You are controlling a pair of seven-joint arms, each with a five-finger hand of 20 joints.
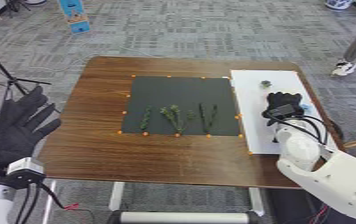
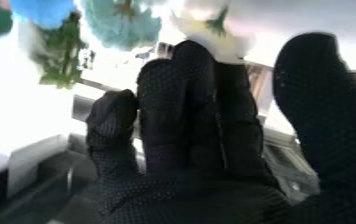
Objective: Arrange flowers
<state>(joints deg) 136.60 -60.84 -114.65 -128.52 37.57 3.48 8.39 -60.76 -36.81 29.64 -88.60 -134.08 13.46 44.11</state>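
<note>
Green leafy stems (image 1: 172,119) lie on the black square mat (image 1: 183,87) before you, long axes running near to far, the bushiest sprig's top pointing away from you. Your right hand (image 1: 284,102), over the white rectangular board (image 1: 261,135), has curled fingers, mostly together, thumb apart. Your left hand (image 1: 19,122) spreads its fingers beside the brown wooden table (image 1: 94,150). Grey patterned carpet (image 1: 183,30) surrounds it.

From here I count one black mat (image 1: 161,85), one white sheet (image 1: 263,142), two slim stems (image 1: 202,116), one bright blue bloom (image 2: 46,9) and one pale teal bloom (image 2: 119,25).
</note>
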